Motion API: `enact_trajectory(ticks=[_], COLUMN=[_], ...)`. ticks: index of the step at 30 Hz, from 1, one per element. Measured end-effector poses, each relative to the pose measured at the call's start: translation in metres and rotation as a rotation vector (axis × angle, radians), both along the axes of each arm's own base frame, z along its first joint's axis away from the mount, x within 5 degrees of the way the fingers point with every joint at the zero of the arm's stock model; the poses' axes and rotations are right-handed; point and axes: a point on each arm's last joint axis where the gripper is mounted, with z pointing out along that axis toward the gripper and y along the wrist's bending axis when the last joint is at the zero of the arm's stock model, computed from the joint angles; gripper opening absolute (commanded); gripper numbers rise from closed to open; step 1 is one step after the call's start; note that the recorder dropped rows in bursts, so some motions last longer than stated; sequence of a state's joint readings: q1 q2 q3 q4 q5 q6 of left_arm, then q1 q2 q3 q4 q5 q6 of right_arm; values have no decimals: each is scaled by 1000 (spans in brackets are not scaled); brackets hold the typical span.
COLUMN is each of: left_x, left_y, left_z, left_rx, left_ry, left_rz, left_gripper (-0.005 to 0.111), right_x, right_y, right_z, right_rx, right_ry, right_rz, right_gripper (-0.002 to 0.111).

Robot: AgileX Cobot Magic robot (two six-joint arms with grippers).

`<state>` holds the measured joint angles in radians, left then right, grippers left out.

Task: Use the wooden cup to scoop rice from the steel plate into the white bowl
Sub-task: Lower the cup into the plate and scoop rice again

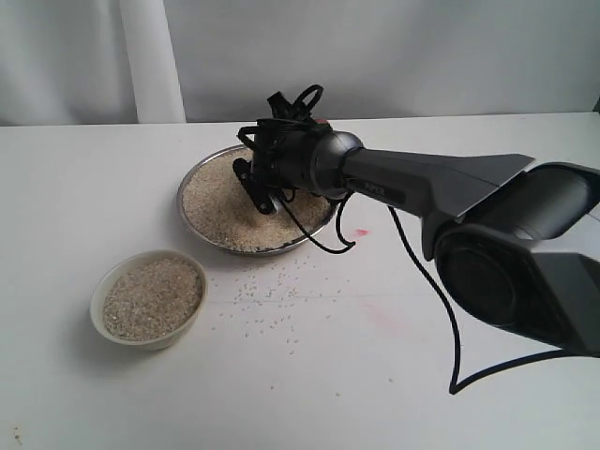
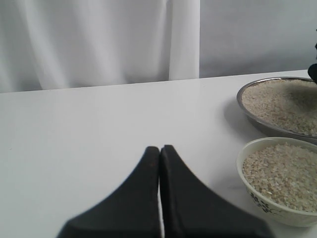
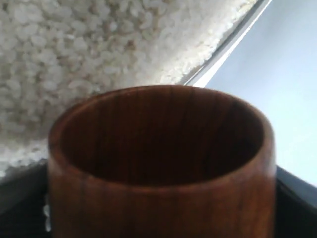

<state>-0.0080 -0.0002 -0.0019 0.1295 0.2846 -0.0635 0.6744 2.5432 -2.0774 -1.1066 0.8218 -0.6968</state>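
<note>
The steel plate [image 1: 184, 202] sits at the back of the table, covered with rice [image 1: 217, 204]. My right gripper [image 1: 261, 186] reaches over the plate and is shut on the wooden cup [image 3: 163, 198]. The gripper body hides most of the cup in the exterior view. In the right wrist view the cup's dark inside looks empty, and its mouth faces the rice [image 3: 89, 44] near the plate's rim [image 3: 233, 42]. The white bowl [image 1: 141, 337] stands front left of the plate, nearly full of rice [image 1: 155, 295]. My left gripper [image 2: 160, 148] is shut on nothing, well above bare table, with the bowl [image 2: 267, 208] beside it.
Loose grains [image 1: 267, 300] are scattered on the white table between plate and bowl. A black cable [image 1: 441, 309] hangs from the right arm down onto the table. A white curtain backs the table. Pinkish marks [image 1: 362, 232] stain the table right of the plate.
</note>
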Motion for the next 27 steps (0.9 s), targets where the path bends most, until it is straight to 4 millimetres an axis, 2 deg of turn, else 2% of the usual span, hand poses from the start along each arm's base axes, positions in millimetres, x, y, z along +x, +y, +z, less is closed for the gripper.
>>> enact_trajectory(ticks=[9, 18, 27], left_x=[0, 0, 0], left_y=[0, 0, 0], left_z=[0, 0, 0], left_rx=[0, 0, 0], left_ry=[0, 0, 0], left_rz=[0, 0, 0], left_gripper=[0, 0, 0], right_x=[-1, -7, -8], right_y=[11, 27, 28], right_z=[-14, -17, -25], right_rx=[-5, 44, 94], right_ry=[-18, -11, 16], right_rz=[75, 137, 118], right_gripper=[0, 0, 0])
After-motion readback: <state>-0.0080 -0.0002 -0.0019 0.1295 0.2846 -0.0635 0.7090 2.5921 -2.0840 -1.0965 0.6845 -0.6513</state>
